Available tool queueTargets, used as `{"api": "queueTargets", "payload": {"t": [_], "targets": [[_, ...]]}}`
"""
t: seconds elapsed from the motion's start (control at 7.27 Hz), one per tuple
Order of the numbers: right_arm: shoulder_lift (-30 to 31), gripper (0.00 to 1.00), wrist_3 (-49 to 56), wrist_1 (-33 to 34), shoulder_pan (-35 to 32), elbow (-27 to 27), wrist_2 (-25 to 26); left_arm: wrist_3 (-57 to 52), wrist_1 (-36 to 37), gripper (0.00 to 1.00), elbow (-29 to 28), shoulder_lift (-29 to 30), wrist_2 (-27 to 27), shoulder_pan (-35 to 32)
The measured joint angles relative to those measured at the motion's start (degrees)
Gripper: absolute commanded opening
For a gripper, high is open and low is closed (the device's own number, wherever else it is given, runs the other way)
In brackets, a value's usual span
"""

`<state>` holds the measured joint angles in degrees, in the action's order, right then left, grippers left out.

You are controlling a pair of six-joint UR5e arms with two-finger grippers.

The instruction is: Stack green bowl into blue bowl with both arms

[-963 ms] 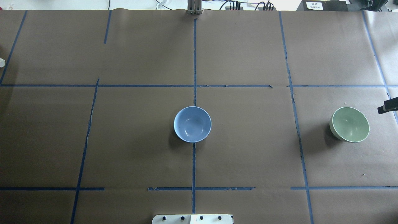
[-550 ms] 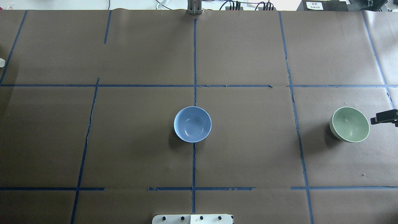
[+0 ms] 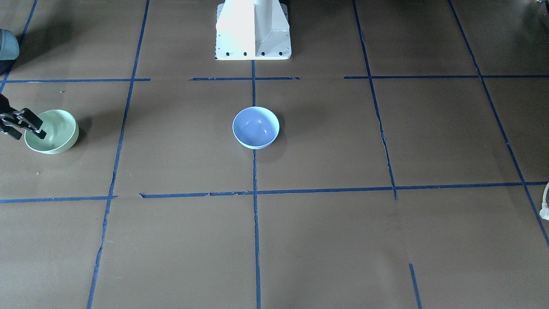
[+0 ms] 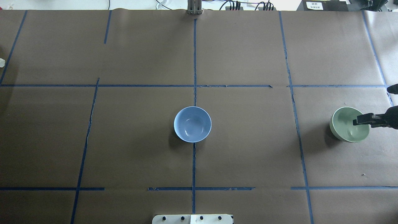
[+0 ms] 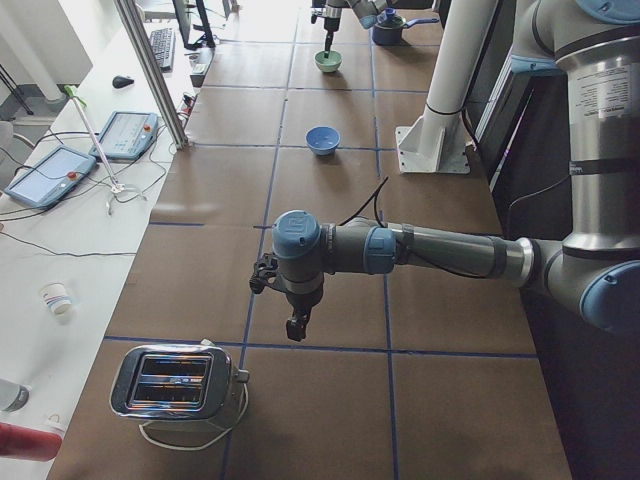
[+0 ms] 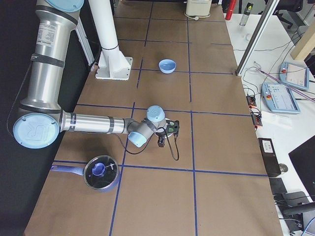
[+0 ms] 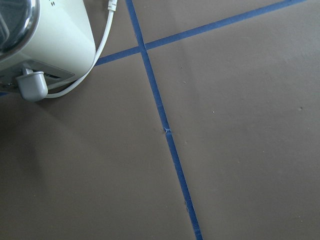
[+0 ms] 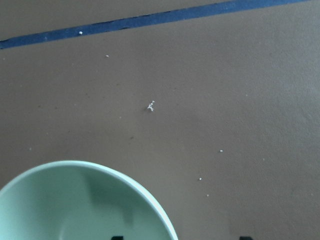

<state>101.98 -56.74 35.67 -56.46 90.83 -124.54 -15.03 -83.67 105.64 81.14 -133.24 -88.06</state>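
Brown paper, divided into squares by blue tape lines [image 4: 194, 62], covers the table [image 4: 248, 49] in front of you. In the overhead view the blue bowl [image 4: 192, 124] sits upright at the centre of the frame, on the middle tape line. The green bowl [image 4: 343, 128] stands upright at the far right of that frame, level with the blue one and well apart from it, so your stacking is not yet done.

The right gripper [image 3: 30, 135] shows at the right edge of the overhead frame, at the green bowl's outer side. Its jaws are spread apart and straddle the rim: one black finger [image 4: 360, 119] is over the bowl's inside, the other outside its wall. Your right wrist view agrees: the pale green rim curves across the lower left, with one fingertip at the bottom edge on each side of it. Whether either finger touches the bowl cannot be told.

The left gripper [image 5: 294, 328] shows only in the view from the table's left end, at lower middle of the frame, pointing down above the paper, near a chrome toaster [image 5: 172, 381] at lower left. You cannot tell whether its jaws are apart or together. The left wrist view shows the toaster's cream side and a white cord [image 7: 103, 37] at upper left. From the right end, a blue saucepan [image 6: 101, 173] sits at lower left.
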Motion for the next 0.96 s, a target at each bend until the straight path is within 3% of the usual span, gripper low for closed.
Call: {"api": "queueTargets", "payload": {"t": [0.55,0.69,0.96], "targets": [[2.8,0.0,-0.9,0.8,0.0,5.8,-3.3,0.2,0.0,1.0,0.1,0.0,0.0,0.0],[1.8,0.0,-2.9,3.7,0.2,8.5,-3.8,0.2,0.0,1.0,0.1,0.0,0.0,0.0],[-6.4,0.0,-8.2,16.2,1.7,14.3,-3.8,0.2,0.0,1.0,-0.1,0.0,-0.1,0.0]]}}
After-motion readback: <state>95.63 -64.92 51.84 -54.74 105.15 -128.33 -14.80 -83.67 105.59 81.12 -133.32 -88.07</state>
